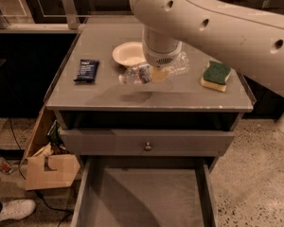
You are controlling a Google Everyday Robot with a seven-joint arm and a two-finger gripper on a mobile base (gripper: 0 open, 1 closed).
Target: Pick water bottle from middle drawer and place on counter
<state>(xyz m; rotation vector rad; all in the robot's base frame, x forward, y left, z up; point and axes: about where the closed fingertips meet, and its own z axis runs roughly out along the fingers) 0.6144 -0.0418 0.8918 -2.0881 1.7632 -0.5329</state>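
My gripper [157, 74] hangs under the big white arm over the middle of the counter [104, 94]. It is shut on the water bottle [136, 74], a clear crinkled bottle held on its side just above the counter, cap end to the left, with its shadow below it. The middle drawer [142, 200] is pulled open at the bottom of the view, and its grey floor is bare.
A white bowl [127, 54] sits just behind the bottle. A dark snack packet [86, 70] lies at the left and a green-and-yellow sponge [216, 75] at the right. A shut drawer front with a knob [147, 146] is above the open drawer. A cardboard box [47, 169] stands on the floor at the left.
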